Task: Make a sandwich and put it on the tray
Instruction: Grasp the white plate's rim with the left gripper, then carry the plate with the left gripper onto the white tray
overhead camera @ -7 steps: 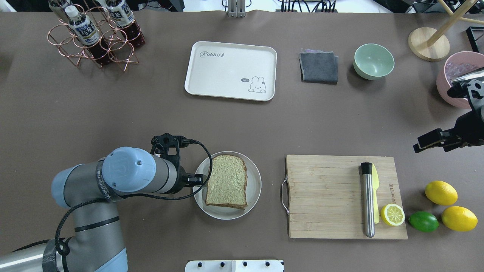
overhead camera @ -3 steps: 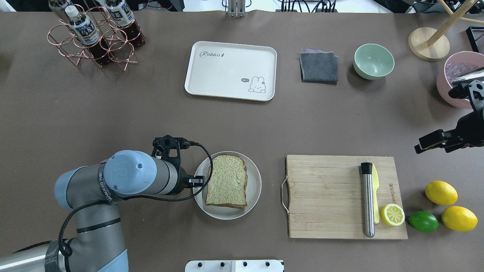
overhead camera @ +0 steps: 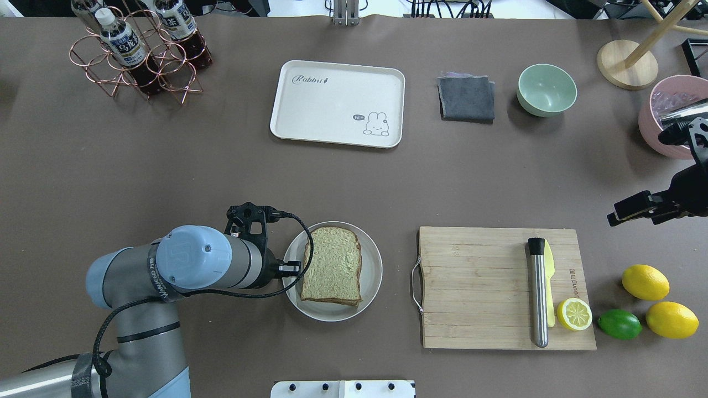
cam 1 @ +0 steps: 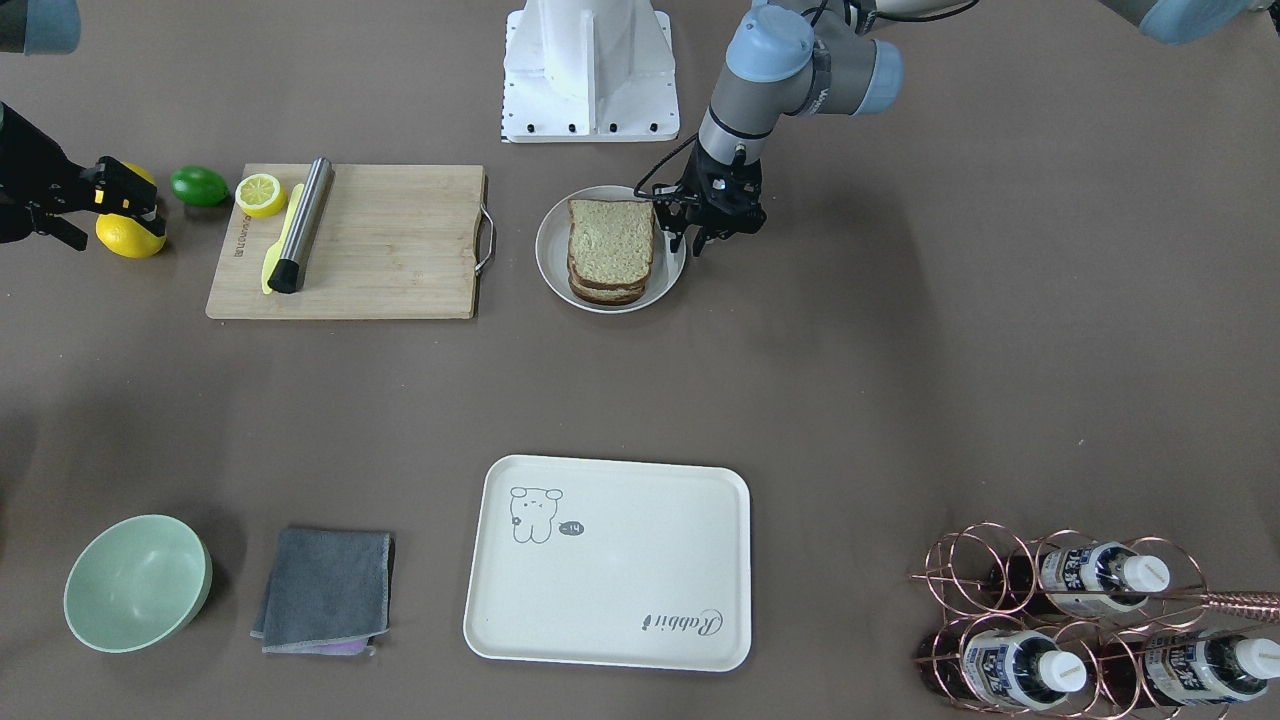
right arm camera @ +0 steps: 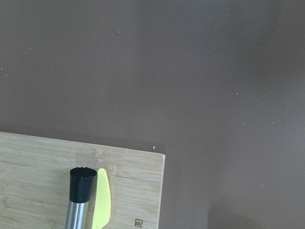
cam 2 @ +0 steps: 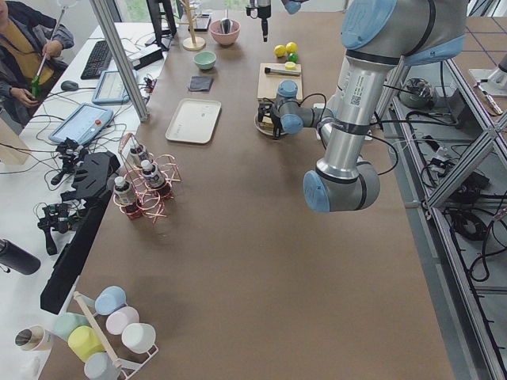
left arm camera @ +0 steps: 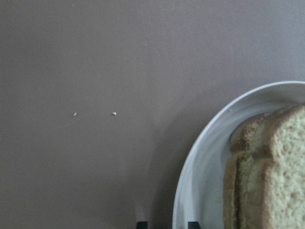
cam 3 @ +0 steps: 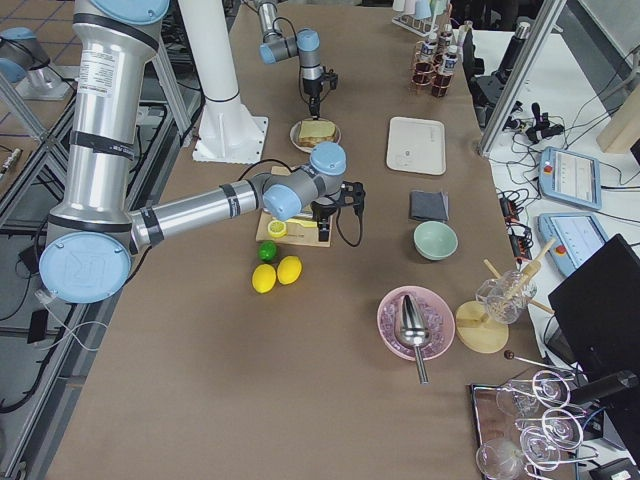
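Here, one sandwich (overhead camera: pixel 331 265), one plate (overhead camera: pixel 375 271), one tray (overhead camera: pixel 332 110), one lime (overhead camera: pixel 619 324)

The left gripper (left arm camera: pixel 167 224) is showing only cropped fingertips in its wrist view. Beside it, the sandwich (left arm camera: pixel 267 167) is running off the edge.

The tray (overhead camera: pixel 332 108) has the grey word "Rabbit" (overhead camera: pixel 310 79) in curly letters in one corner. In the corner across from it, a small dark bubble (overhead camera: pixel 358 117) beside the little animal drawing (overhead camera: pixel 376 124) says "hi~". Seen from overhead, the bottles (overhead camera: pixel 124 44) left of the tray have labels with big signs that cannot be read. The cutting board (overhead camera: pixel 481 287), nearer the robot than the tray, has a tiny word (overhead camera: pixel 572 279) by its right edge. It is too small to read. So are the letters on the left arm (overhead camera: pixel 156 271).
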{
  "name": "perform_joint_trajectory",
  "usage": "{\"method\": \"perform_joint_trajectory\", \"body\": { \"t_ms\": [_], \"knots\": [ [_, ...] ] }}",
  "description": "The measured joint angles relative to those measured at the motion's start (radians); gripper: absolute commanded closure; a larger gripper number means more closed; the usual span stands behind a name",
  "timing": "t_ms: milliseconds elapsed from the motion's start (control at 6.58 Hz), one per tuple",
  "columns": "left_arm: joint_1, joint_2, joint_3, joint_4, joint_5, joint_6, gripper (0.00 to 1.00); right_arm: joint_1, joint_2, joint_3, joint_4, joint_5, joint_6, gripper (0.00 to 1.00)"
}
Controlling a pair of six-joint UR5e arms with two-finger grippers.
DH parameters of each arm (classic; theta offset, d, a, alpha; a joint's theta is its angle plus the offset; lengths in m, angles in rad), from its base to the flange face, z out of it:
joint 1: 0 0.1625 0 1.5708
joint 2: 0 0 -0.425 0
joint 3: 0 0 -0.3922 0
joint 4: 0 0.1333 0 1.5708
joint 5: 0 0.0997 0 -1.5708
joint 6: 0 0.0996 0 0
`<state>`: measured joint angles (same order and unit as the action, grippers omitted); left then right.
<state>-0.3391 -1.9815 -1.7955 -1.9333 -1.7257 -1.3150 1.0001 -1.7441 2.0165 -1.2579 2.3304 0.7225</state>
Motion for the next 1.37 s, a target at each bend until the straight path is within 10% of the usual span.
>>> {"method": "perform_joint_trajectory", "body": {
  "t_ms": [608,1367],
  "knots": [
    [-0.008,0.005,-0.015,-0.044,-0.020,-0.003,1.00,0.016,-0.001,0.012,0.000,0.026,0.000,0.01],
    [-0.259,-0.102,0.133,-0.150,-0.295,-0.060,1.00,0.024,-0.001,0.019,0.000,0.026,0.000,0.01]
  ]
}}
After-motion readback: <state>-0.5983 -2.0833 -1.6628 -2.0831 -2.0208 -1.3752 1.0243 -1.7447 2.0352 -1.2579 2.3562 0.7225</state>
